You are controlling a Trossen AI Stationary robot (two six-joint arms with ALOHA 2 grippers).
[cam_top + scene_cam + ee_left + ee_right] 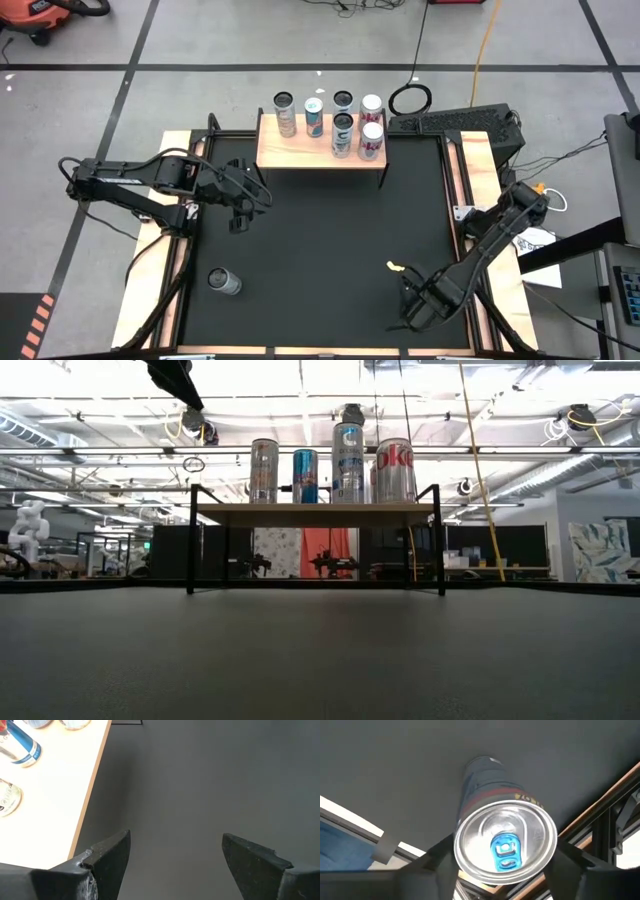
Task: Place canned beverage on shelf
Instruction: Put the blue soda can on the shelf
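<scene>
The black table (pixel 320 240) carries the shelf (pixel 300 152) at its far edge, where six cans (pixel 348 462) stand, one red-lettered "oke". A loose can (pixel 224 282) stands near-left. The left gripper (pixel 240 212) hangs spread and empty; the right gripper (pixel 500 870), near-right, grasps a blue-tabbed can (pixel 502 840).

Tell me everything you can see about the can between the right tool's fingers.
The can is slim, shiny metal, with a silver lid and a blue pull tab, unopened as far as it shows. Its dark side carries a red band and small yellow print. It stands upright on the black mat near the table's front right corner. The right tool sits around its upper part, one dark finger on each side; whether they press it yet cannot be told.
</scene>
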